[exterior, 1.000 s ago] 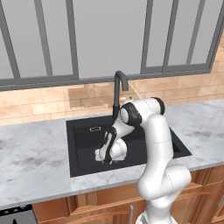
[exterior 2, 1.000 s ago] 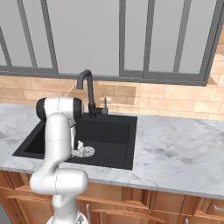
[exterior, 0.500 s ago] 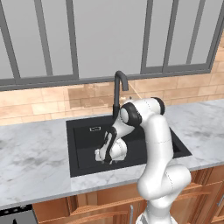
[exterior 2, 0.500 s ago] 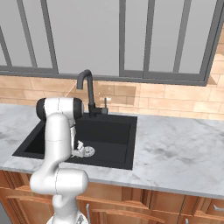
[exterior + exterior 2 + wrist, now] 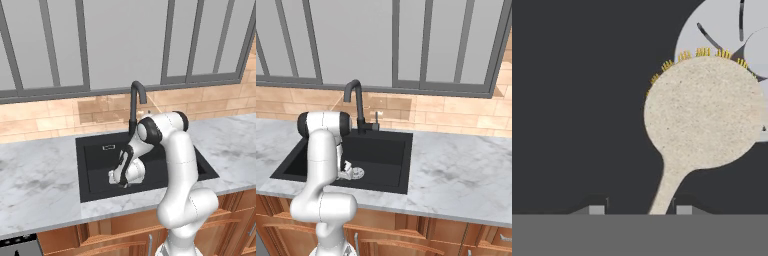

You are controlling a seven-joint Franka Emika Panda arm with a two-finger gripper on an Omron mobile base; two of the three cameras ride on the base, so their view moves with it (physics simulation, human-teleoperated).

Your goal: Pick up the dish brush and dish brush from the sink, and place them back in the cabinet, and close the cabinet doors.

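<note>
1. The end effector hangs low in the black sink, its fingertips either side of the dish brush handle; contact can't be told.
2. Brush head lies over the silver drain.
3. No readable writing anywhere.

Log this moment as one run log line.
stage: grasping brush | gripper: low in sink, fingertips either side of brush handle | brush head: partly over drain | grip: unclear

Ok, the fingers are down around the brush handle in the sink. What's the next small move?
Probably finish closing, then lift straight up. In the hand view the dish brush handle runs between the fingertips, gaps still showing either side, and its head partly overlaps the drain.
</note>
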